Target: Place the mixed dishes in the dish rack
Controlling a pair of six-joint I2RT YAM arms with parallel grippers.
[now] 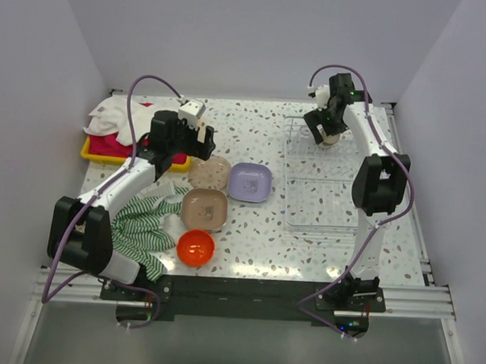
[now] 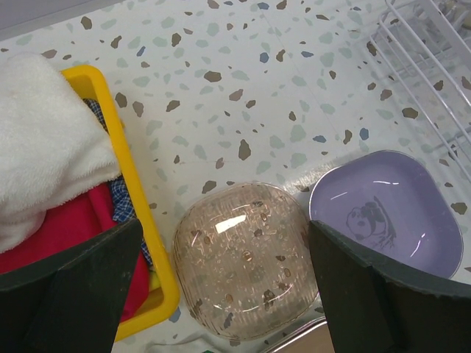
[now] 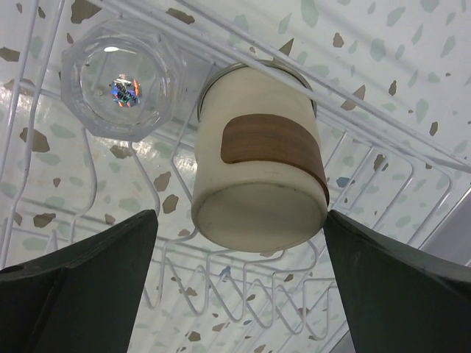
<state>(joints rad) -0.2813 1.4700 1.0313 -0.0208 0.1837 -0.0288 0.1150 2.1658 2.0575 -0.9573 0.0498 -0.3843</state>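
Four dishes sit on the table outside the dish rack (image 1: 320, 177). Nearest the arm bases is the orange bowl (image 1: 196, 248), then the tan plate (image 1: 205, 209), then the speckled bowl (image 2: 246, 268) and lilac plate (image 2: 386, 213) side by side. The left gripper (image 2: 228, 294) hangs over the speckled bowl, jaws spread wide and empty, likely lined up to take it. Farther off, the right gripper (image 3: 239, 290) stands wide open over the beige cup (image 3: 257, 176) and clear glass (image 3: 121, 77), both in the rack's far end, the cup apparently mouth down to drain.
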